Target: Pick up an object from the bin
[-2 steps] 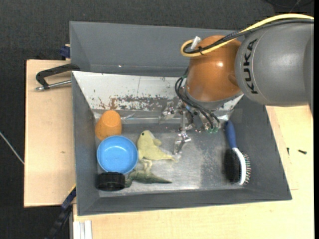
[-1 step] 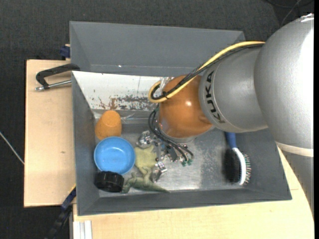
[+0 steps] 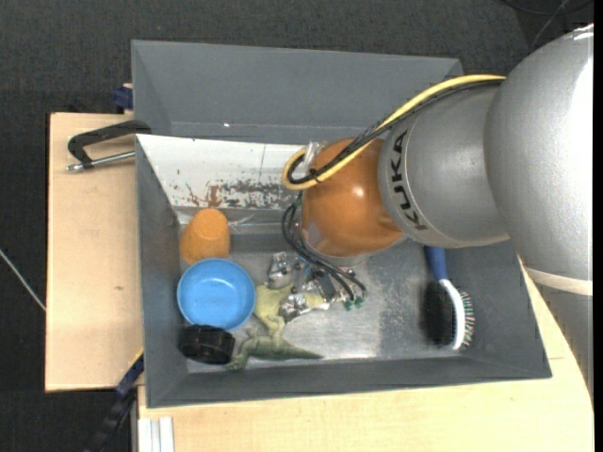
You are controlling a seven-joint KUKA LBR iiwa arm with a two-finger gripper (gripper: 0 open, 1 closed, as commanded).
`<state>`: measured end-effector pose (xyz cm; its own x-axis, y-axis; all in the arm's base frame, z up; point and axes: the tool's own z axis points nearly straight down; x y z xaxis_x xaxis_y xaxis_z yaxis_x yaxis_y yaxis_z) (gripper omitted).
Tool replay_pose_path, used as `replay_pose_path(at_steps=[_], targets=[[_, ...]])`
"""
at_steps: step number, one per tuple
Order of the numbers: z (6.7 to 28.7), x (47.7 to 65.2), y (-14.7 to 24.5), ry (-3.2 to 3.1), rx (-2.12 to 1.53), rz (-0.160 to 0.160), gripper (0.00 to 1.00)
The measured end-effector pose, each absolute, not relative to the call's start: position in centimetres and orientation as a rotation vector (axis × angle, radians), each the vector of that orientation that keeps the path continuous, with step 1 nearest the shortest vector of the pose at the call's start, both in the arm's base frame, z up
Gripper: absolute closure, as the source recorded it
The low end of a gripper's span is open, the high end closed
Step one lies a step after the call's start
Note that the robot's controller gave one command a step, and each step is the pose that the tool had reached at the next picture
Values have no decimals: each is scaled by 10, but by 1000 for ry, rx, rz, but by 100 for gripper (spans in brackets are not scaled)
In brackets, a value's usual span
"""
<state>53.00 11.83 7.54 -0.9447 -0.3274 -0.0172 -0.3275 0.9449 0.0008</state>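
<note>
Camera view: nothing is seen lifted; the gripper (image 3: 311, 288) is held low in the bin (image 3: 156, 281), a blue bowl (image 3: 216, 293) at its 9 o'clock; whether it is closed cannot be told.

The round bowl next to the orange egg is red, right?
Not quite: the round plastic bowl is blue, not red. The camera view shows it right beside the orange egg-shaped toy, as you said.
</note>
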Motion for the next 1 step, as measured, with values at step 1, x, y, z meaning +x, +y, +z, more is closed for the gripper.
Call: replay_pose_path(at_steps=[1], targets=[[235,533,151,3072,-577,5,100]])
